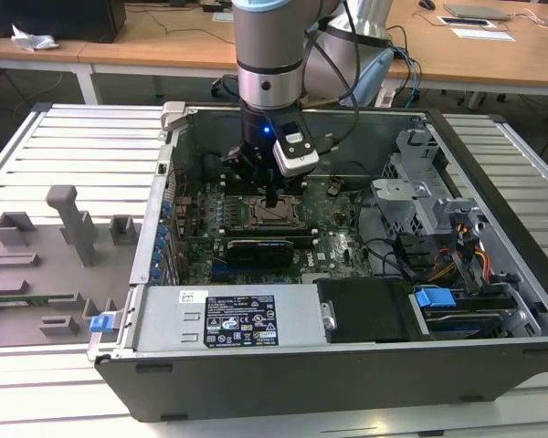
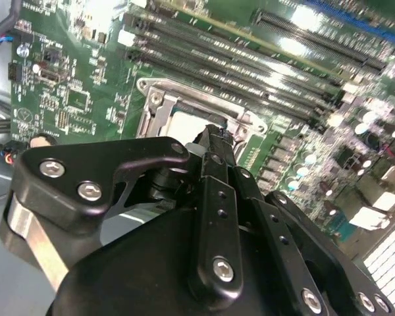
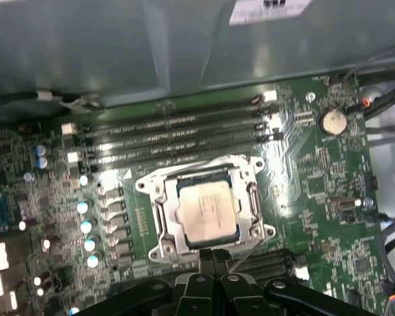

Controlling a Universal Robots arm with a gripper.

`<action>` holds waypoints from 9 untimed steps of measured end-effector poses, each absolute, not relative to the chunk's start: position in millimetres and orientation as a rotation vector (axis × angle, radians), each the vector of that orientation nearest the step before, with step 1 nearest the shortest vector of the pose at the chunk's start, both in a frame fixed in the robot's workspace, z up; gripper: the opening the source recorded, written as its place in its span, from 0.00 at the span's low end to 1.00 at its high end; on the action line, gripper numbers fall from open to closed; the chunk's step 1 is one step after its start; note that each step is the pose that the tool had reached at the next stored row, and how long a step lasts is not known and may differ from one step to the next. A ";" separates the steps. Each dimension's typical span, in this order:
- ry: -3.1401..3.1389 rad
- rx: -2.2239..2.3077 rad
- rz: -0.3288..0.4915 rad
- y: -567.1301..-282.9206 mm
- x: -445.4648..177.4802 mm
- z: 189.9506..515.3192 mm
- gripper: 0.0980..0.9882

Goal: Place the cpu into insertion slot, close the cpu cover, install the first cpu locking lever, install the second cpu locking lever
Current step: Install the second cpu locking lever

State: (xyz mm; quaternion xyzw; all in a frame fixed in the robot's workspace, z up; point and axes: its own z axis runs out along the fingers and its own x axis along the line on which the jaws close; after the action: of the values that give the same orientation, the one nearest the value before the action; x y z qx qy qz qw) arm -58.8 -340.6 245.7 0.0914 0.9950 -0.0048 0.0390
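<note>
Cpu [image 3: 207,212] seated in insertion slot [image 3: 159,197]; cpu cover [image 3: 253,197] apparently closed; jaws together.

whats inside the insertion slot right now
The cpu lies inside the insertion slot, its silver-grey top showing through the window of the cpu cover, whose frame lies flat around it. The socket's floor beneath the chip is covered. The gripper is at the socket's edge.

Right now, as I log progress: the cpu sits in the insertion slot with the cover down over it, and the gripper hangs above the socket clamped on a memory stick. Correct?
Not quite. The gripper holds nothing: in the first wrist view its fingers are shut together, empty, at the socket's edge. The rest stands: the cpu sits in the insertion slot with the cpu cover down over it.
</note>
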 end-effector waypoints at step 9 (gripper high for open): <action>3.051 0.281 -0.014 -354.8 -63.0 243.3 0.01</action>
State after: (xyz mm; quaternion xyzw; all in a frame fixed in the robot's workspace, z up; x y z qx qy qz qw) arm -63.0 -354.8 243.3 0.0915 0.9950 -0.0045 0.0389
